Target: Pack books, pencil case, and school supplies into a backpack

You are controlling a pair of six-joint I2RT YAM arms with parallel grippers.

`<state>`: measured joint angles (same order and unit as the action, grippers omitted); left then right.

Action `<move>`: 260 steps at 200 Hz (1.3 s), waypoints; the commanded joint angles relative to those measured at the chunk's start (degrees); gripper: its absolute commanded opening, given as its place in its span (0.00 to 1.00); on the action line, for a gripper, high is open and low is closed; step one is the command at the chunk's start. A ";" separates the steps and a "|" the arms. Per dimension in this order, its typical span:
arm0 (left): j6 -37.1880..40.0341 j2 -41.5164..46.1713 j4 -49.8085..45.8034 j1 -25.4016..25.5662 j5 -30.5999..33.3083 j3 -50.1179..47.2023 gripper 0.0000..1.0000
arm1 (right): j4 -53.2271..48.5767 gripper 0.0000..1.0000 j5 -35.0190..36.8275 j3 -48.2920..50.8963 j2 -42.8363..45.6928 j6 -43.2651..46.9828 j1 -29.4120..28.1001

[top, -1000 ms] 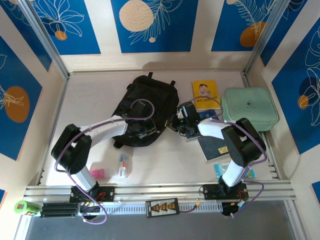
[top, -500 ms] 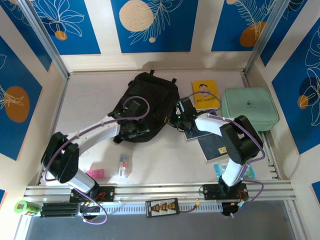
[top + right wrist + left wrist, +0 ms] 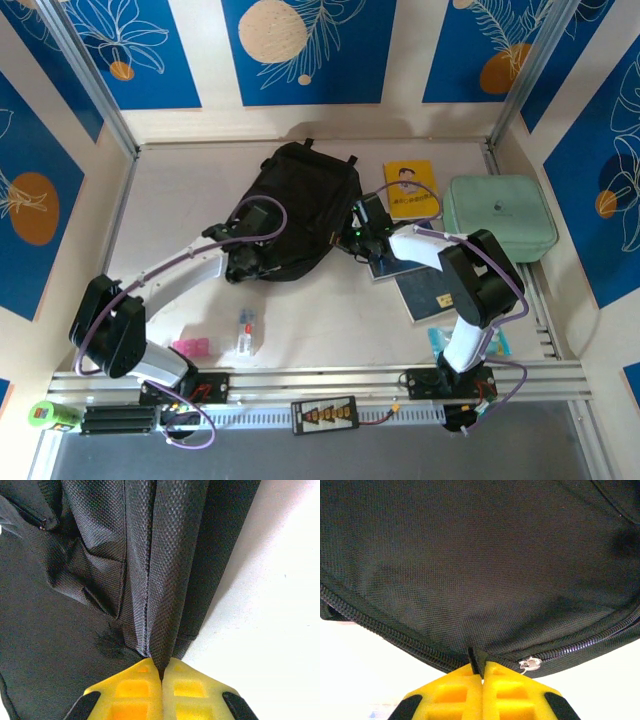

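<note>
Now gripping the backpack point(image 3: 295, 210) from both sides, far-centre on the table point(image 3: 330, 310). Left claw point(image 3: 482, 669) squeezed together on a small black fabric tab at the zipper line point(image 3: 385, 629), just beside the silver slider point(image 3: 530, 664), at the bag's near-left edge in the top view. Right claw point(image 3: 161, 671) pinched tight on an upright fold of woven fabric at the bag's right side, bare table just right of it. Cannot tell whether zipped or unzipped along the full run.

Not yet packed: yellow book point(image 3: 411, 190) right of the bag toward the far side, two dark blue books point(image 3: 432, 290) by the right arm, mint-green case point(image 3: 500, 215) far right, pink item point(image 3: 193, 347) near the front edge.

Handling, as a judgement: soft, floppy, probably light while empty, no stiffness to keep a mouth open. Likely to drag or bunch rather than open if pulled from one side only. Best held at tab or slider for unzipping, with a counter-hold on a seam or fold, not on flat cloth. Books thin and flat, awkward to lift off the table, probably easier by a raised corner or edge.
</note>
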<state>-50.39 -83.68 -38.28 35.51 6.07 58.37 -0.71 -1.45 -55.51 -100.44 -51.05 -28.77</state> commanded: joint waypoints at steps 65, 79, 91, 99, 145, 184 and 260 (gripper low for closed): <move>6.27 3.81 -9.76 -10.50 4.91 -3.32 0.00 | -2.55 0.02 3.56 -4.44 -2.73 4.21 1.44; 7.28 4.49 -8.50 -11.84 4.06 -4.62 0.00 | -0.86 0.02 3.10 -5.64 -3.62 5.64 1.66; 8.45 5.09 -7.18 -12.04 3.07 -4.85 0.00 | -0.01 0.02 2.42 -7.44 -4.98 7.05 1.85; 9.27 5.54 -6.16 -12.05 2.18 -4.81 0.00 | 0.38 0.02 1.57 -8.97 -6.15 8.06 2.13; 16.57 6.96 3.19 -12.04 -10.13 -4.16 0.00 | -2.09 0.19 -2.56 -16.72 -9.48 9.87 4.36; 21.23 6.37 8.15 -11.69 -18.82 -2.09 0.00 | -7.14 0.54 -3.01 -11.82 1.10 5.27 6.42; 19.68 -1.05 12.65 -7.20 -24.12 2.68 0.00 | -14.50 0.69 -9.97 -1.91 11.03 -14.88 1.91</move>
<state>-31.09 -83.07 -28.34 26.72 -14.02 57.89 -12.32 -7.14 -59.27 -89.56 -57.84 -24.03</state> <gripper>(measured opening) 0.059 0.675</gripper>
